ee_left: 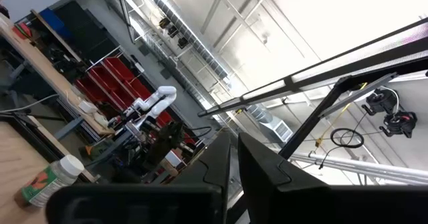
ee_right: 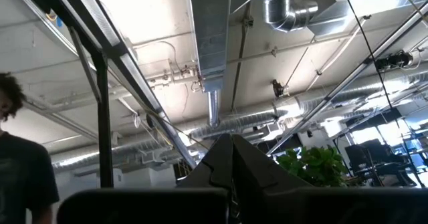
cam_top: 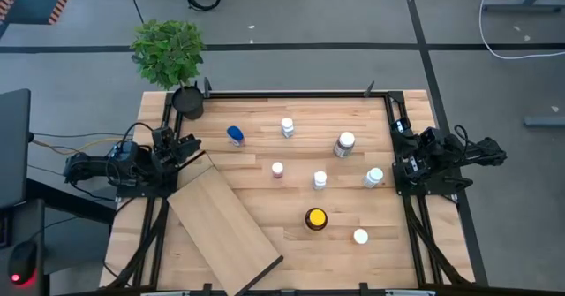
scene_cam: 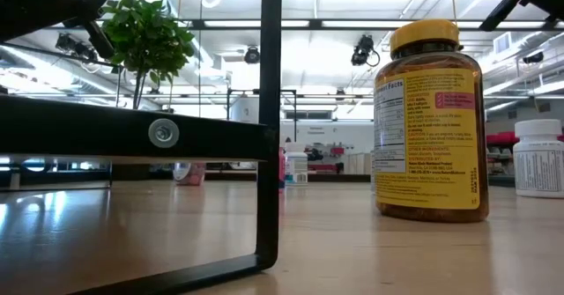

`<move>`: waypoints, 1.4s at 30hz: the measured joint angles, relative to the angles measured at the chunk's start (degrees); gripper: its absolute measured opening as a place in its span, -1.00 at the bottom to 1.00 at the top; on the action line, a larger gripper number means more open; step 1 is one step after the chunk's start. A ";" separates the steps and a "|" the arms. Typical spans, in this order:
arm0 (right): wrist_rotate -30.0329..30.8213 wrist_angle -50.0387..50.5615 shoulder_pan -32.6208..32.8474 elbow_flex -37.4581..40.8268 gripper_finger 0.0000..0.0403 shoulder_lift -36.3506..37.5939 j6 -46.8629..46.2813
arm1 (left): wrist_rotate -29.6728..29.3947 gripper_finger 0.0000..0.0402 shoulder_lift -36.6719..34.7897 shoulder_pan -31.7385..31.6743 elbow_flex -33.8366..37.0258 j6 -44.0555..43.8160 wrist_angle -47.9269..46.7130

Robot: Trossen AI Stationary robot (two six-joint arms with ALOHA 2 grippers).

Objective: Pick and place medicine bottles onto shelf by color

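Several medicine bottles stand upright and scattered on the wooden table. They include a blue-capped one point(cam_top: 235, 135), a small pinkish one point(cam_top: 277, 169), white-capped ones point(cam_top: 288, 126) point(cam_top: 344, 143) point(cam_top: 374, 178), and a dark amber one with a yellow cap point(cam_top: 315, 218) point(scene_cam: 429, 123). The shelf point(cam_top: 225, 218), a pale board, lies slantwise on the table's near left part. My left gripper point(cam_top: 187, 146) point(ee_left: 234, 167) is shut at the left edge, raised, holding nothing. My right gripper point(cam_top: 402, 150) point(ee_right: 231, 167) is shut at the right edge, also tipped upward.
A green plant point(cam_top: 169, 50) in a black pot point(cam_top: 188, 102) stands at the far left corner. A black metal frame point(scene_cam: 264, 136) rises close before the low camera. A black rail point(cam_top: 291, 93) borders the table's far edge. A person point(ee_right: 20, 164) shows in the room beyond.
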State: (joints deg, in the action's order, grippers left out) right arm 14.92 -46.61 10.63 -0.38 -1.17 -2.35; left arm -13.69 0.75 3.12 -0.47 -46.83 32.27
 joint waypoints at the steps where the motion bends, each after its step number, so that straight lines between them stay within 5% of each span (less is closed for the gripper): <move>1: 0.02 0.00 0.00 0.00 -0.95 0.00 0.00 | 0.02 -0.81 -0.02 0.01 0.00 0.00 0.00; 14: 0.01 0.00 0.00 0.00 -0.95 0.02 0.00 | -1.56 -0.85 -0.01 -0.06 0.00 8.31 0.45; 28: 0.00 -0.02 0.00 0.00 -0.95 0.00 0.00 | -2.82 -0.87 -0.04 -0.05 0.00 0.51 3.90; 31: 0.02 -0.07 0.00 0.00 -0.95 0.00 0.00 | -6.85 -0.88 -0.02 -0.01 -0.19 -2.72 4.47; 37: 2.27 -1.90 -0.02 0.01 -0.95 0.00 0.67 | -12.19 -0.84 1.38 -0.05 -6.80 -1.61 4.21; 42: 3.54 -3.13 -0.02 0.00 -0.95 0.00 1.92 | -11.66 -0.83 10.56 0.01 -20.11 6.80 -1.78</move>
State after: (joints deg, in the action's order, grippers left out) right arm 18.46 -49.74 10.61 -0.38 -1.17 -0.43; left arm -25.35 11.32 3.14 -20.58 -40.03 30.49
